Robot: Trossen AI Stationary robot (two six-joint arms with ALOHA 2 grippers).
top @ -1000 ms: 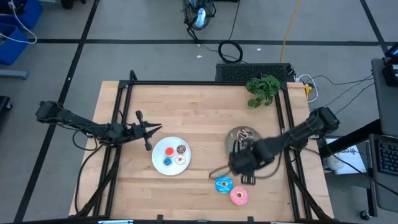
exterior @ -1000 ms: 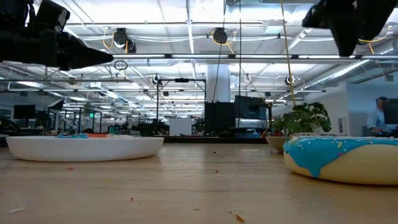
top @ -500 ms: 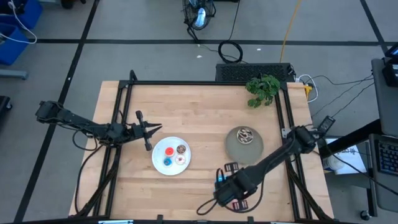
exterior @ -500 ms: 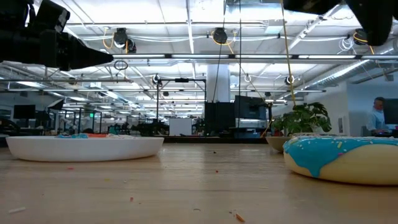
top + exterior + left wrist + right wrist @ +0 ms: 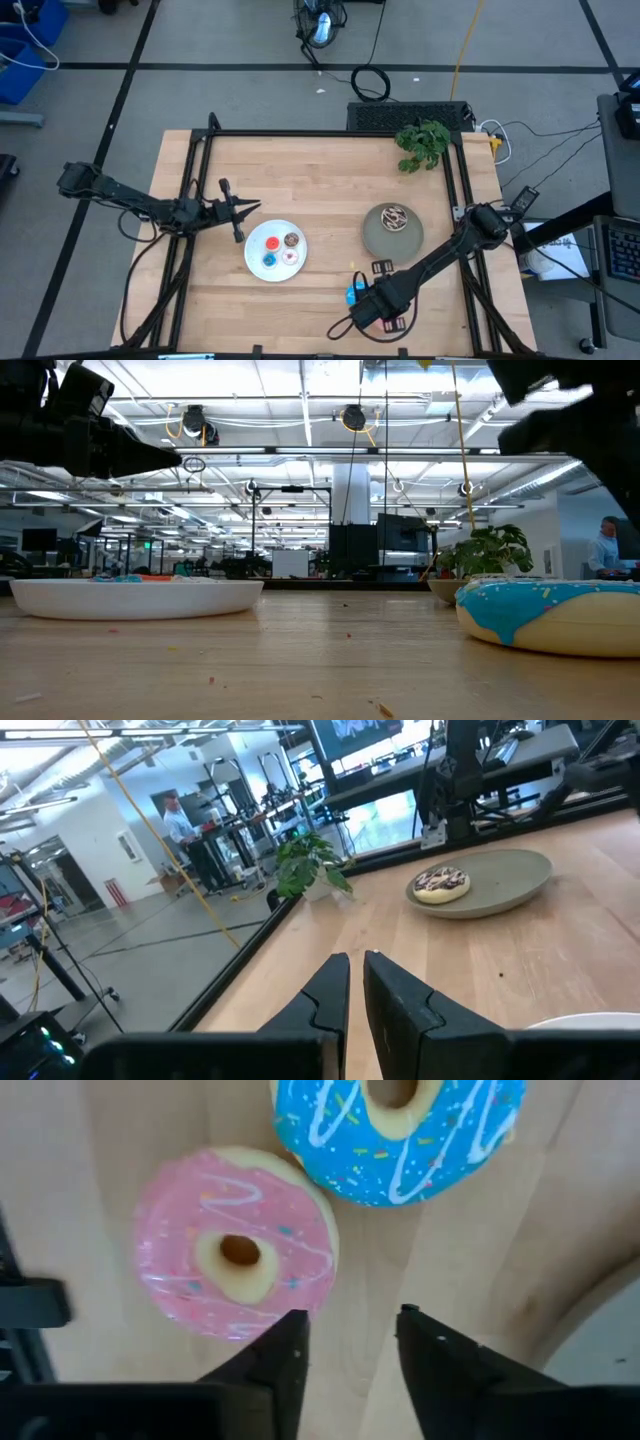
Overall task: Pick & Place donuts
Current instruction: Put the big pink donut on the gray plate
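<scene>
Two grippers are in view. The right gripper (image 5: 348, 1342) hangs low over the table's near right part, fingers spread with a gap between them and nothing held. Just beyond its fingertips lies the pink donut (image 5: 236, 1256) on bare wood, untouched, with the blue donut (image 5: 398, 1132) touching its edge. From above, the right arm hides the pink donut and leaves only the blue one's edge showing at its left side. The chocolate donut (image 5: 397, 215) sits on the grey plate (image 5: 380, 236), farther in. Left of it, four tiny donuts lie on the white plate (image 5: 258, 241). The left gripper (image 5: 357, 978) waits at the table's left side beside that plate, fingers pressed almost together, empty.
</scene>
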